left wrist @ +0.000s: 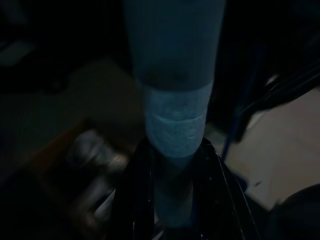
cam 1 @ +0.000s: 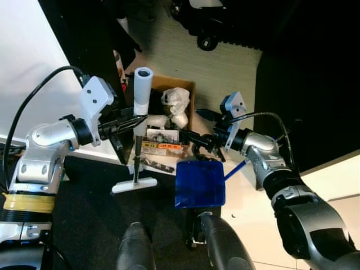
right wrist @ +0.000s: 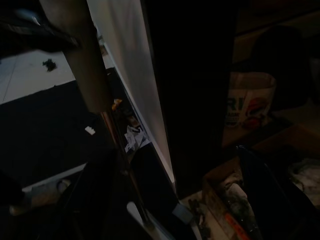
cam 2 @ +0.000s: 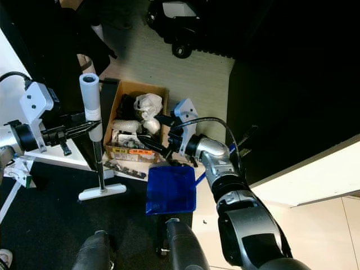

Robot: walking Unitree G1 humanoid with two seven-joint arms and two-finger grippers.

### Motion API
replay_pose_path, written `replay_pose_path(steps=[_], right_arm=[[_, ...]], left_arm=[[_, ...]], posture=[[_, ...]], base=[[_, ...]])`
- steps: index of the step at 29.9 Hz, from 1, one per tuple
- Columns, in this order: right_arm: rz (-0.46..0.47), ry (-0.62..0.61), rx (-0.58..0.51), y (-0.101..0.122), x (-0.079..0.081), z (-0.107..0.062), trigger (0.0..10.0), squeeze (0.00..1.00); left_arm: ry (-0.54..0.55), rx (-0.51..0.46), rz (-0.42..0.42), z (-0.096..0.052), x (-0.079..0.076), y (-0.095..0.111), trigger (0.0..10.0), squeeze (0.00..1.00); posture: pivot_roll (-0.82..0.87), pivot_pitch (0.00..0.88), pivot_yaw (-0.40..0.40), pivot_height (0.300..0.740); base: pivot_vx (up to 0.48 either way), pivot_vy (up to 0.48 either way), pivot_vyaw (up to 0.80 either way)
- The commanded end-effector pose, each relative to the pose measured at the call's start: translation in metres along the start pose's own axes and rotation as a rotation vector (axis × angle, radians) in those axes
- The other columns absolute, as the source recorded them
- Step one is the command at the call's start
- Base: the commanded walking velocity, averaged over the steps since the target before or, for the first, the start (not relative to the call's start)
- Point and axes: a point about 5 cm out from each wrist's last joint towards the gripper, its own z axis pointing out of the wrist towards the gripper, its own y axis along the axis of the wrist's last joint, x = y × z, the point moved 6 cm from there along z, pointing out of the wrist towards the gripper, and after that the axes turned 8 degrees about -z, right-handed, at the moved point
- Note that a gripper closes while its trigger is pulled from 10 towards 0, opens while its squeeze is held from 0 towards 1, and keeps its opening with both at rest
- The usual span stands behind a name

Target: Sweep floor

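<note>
An upright broom, with a white-grey handle (cam 1: pixel 141 90) and a thin dark shaft, rests its white head (cam 1: pixel 134 185) on the black mat. My left gripper (cam 1: pixel 134 120) is shut on the handle just below its taped band (left wrist: pixel 176 131). A blue dustpan (cam 1: pixel 200 183) lies flat on the floor to the broom's right, its blue handle (cam 1: pixel 237 169) running toward my right forearm. My right gripper (cam 1: pixel 198 126) hovers above the pan's far edge, open, fingers pointing at the cardboard box. Between its fingers the right wrist view shows the broom handle (right wrist: pixel 80 55).
An open cardboard box (cam 1: pixel 189 90) of crumpled bags and clutter stands just beyond the broom. A white panel (cam 1: pixel 28 56) lies to the left, dark furniture and a wheeled black object (cam 1: pixel 206 40) behind. A small white scrap (right wrist: pixel 90 130) lies on the mat. My legs (cam 1: pixel 135 247) fill the near edge.
</note>
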Motion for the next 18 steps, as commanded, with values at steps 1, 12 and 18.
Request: replay_pose_path(steps=[1, 12, 18], right_arm=[[-0.006, -0.011, 0.009, -0.004, 0.000, -0.005, 10.0, 0.00], [0.029, -0.023, 0.002, -0.010, 0.007, 0.000, 10.0, 0.00], [-0.002, 0.080, -0.026, -0.005, 0.029, 0.011, 10.0, 0.00]], left_arm=[[0.088, 0.046, 0.037, -0.013, 0.016, -0.005, 0.0, 0.00], [0.351, 0.001, -0.134, -0.025, 0.037, -0.021, 10.0, 0.00], [0.257, -0.084, -0.123, -0.014, 0.022, -0.004, 10.0, 0.00]], posture=[[0.06, 0.100, -0.148, 0.731], [0.07, 0.107, -0.158, 0.731], [0.07, 0.113, -0.160, 0.731]], base=[[0.000, 0.000, 0.00], [0.000, 0.000, 0.00], [0.000, 0.000, 0.00]])
